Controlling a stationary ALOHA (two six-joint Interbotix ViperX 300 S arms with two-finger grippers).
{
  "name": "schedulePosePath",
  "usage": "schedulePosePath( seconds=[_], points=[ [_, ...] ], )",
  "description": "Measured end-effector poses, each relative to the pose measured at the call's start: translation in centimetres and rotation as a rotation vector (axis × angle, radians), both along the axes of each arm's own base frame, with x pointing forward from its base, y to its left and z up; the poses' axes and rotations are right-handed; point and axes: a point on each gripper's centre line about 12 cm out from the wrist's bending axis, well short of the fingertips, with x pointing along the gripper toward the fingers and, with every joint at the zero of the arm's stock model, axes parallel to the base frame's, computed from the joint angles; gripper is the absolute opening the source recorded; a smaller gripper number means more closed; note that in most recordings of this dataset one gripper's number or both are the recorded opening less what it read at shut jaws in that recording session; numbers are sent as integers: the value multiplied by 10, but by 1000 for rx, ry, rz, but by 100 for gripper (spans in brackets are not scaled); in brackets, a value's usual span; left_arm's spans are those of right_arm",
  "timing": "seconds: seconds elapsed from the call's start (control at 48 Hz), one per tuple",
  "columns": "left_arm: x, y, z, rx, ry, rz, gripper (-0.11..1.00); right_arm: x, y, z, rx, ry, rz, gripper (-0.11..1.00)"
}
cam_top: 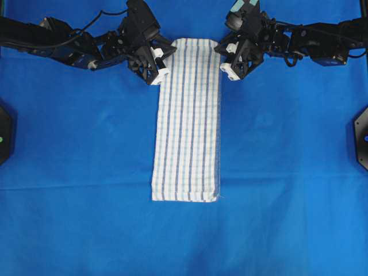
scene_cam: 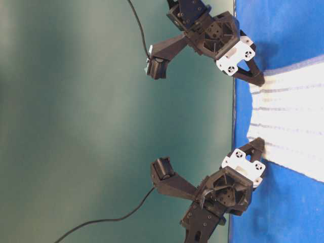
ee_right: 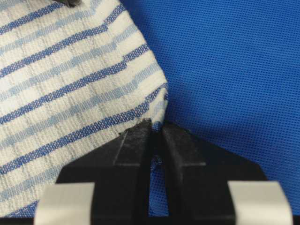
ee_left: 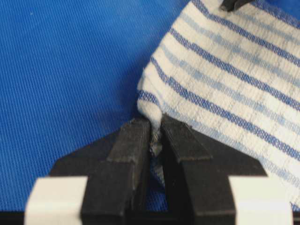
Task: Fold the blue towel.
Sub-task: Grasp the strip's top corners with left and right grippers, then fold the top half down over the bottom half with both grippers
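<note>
A: Pinching both far corners of the striped towel (cam_top: 188, 118)?
B: Yes. Left hand (ee_left: 156, 136) and right hand (ee_right: 155, 131) each clamped on a corner; towel lies as a long strip on the table (cam_top: 75, 172).

The left hand (ee_left: 156, 129) pinches a corner of the striped towel (ee_left: 225, 84) between its black fingers (ee_left: 133, 150), above the blue-covered counter (ee_left: 65, 70).

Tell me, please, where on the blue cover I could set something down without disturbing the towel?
The blue cover lies bare left and right of the towel and below its near end. It is crowded at the far end, where the left tool and right tool pinch its corners.
</note>
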Motion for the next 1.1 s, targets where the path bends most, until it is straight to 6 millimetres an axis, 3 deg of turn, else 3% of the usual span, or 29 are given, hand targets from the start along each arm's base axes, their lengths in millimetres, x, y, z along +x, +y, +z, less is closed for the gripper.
schedulePosePath(
  seconds=[0.334, 0.75, 0.896, 1.105],
  points=[
    [-3, 4, 0, 0, 4, 9, 3, 2, -2, 2, -4, -5, -1, 7],
    [-10, 27, 4, 9, -9, 63, 3, 4, -26, 15, -33, -43, -46, 7],
    [-11, 26, 8, 12, -15, 63, 3, 4, -26, 16, -35, -44, -46, 7],
    [-14, 6, 34, 32, -52, 25, 3, 0, -11, 30, -42, -63, -24, 7]
  ],
)
